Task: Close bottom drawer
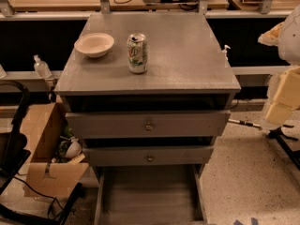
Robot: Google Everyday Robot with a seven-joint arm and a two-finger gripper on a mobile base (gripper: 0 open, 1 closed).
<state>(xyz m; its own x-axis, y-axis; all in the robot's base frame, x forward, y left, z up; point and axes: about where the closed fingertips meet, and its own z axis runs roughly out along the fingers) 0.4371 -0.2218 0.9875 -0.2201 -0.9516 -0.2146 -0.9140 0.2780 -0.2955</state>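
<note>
Camera view: bottom drawer (pixel 149 191) stands pulled out at the foot of the grey bench (pixel 187 55), flat inside exposed, below two drawer fronts with knobs. Bowl (pixel 93 44) and soda can (pixel 137 53) sit on top. Gripper (pixel 283 100) at right edge, well apart from the drawer; its state cannot be told.

Front of bottom drawer (pixel 147 191) beyond the lower edge; tool perhaps past the right edge.
</note>
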